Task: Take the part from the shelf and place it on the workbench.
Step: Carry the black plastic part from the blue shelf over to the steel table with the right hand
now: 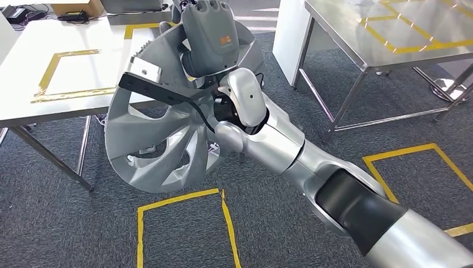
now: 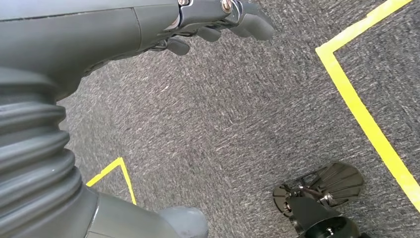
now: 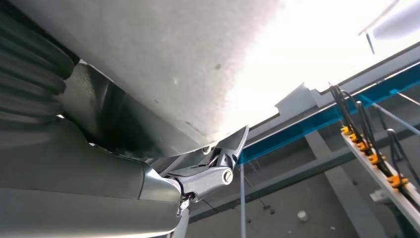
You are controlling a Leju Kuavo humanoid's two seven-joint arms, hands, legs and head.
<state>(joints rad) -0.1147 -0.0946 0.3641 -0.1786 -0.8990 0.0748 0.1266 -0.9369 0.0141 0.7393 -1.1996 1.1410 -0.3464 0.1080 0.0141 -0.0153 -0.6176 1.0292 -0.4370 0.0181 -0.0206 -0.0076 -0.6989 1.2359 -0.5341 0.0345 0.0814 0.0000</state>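
Head view: you're looking at the right hand [image 1: 211, 33] carrying the part [image 1: 167, 120], a big grey disc with curved spokes, like a wheel cover. Hand is sitting at the disc's upper edge, its back toward the camera; the fingers themselves are hidden behind the cover, but the disc is hanging off the floor, so I'm reading it as gripped at the rim. Disc is standing tilted on edge, face turned toward the camera, with the bulk of it hanging below and left of the hand. The white worktop [image 1: 33, 72] with yellow tape squares is lying behind and left of the disc, with the disc's top-left rim overlapping the worktop's near edge in the picture; can't tell if they're touching. A second, steel worktop [image 1: 346, 33] is standing to the right, well apart.

Left wrist view: left hand [image 2: 218, 22] is hanging over grey carpet, fingers spread open, holding nothing. Not involved.

Right wrist view: you're seeing a pale surface of the part [image 3: 163, 64] pressed close against the hand, one metal fingertip [image 3: 233, 146] hooking its edge.

Judgement: the right arm is the one placing. You'll need to carry the disc further left and forward over the white worktop and lay it flat.
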